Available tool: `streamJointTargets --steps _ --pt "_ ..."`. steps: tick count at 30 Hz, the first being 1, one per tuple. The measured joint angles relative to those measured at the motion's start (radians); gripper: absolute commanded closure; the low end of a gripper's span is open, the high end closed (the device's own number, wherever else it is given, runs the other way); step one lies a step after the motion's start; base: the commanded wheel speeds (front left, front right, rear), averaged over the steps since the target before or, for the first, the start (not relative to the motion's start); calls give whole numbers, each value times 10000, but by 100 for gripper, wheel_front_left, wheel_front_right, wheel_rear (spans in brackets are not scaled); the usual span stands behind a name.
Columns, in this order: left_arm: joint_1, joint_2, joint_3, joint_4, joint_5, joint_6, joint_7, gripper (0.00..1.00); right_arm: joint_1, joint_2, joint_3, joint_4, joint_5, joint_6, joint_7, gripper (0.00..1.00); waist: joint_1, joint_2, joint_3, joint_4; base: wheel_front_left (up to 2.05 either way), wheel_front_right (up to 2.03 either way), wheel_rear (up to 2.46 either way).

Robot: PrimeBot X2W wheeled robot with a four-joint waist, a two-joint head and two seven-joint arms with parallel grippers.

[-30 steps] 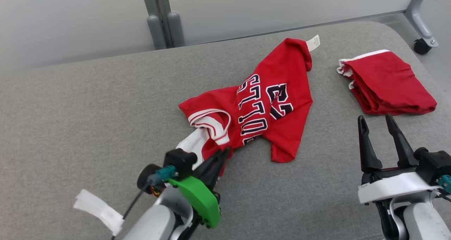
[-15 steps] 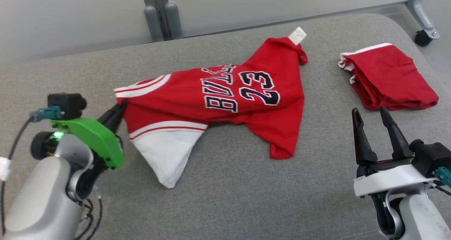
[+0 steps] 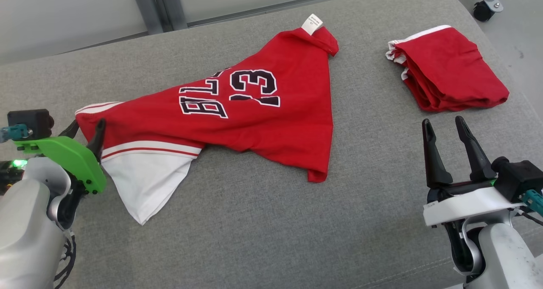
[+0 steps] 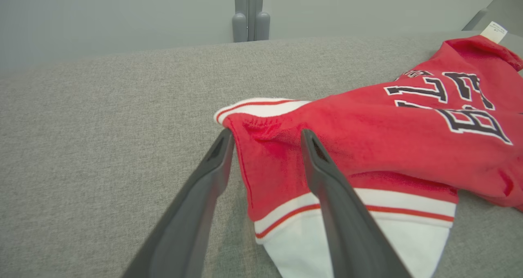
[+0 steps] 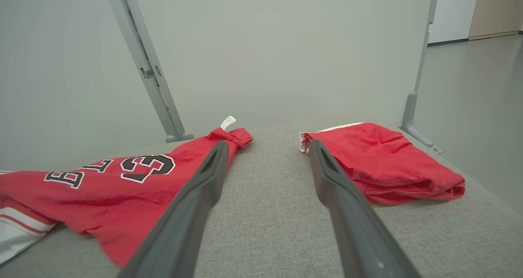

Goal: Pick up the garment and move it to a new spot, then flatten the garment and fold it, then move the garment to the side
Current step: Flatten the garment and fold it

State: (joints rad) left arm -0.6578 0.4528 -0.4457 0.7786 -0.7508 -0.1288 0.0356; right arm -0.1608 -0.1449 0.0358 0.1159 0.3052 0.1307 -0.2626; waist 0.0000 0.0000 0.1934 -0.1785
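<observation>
My left gripper [image 3: 87, 127] has its two fingers apart, straddling the striped corner of the red jersey [image 3: 254, 123]. Fabric lies between them, but they do not pinch it. My right gripper [image 3: 441, 120] hangs over the grey cushion [image 3: 254, 229] with its fingers spread as well, holding nothing, near the folded red cloth [image 3: 449, 77]. The jersey lies stretched and rumpled across the middle of the cushion, with its white tag [image 3: 312, 23] at the far end. I count two red pieces, one spread jersey and one folded pile, lying apart.
</observation>
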Motion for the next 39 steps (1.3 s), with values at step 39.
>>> streamJointTargets --steps 39 --pt "6519 -1471 982 -6715 2050 3302 -2978 0 1553 -69 -257 -219 -25 0 0 0 0 0 -1917 1205 0 0 0"
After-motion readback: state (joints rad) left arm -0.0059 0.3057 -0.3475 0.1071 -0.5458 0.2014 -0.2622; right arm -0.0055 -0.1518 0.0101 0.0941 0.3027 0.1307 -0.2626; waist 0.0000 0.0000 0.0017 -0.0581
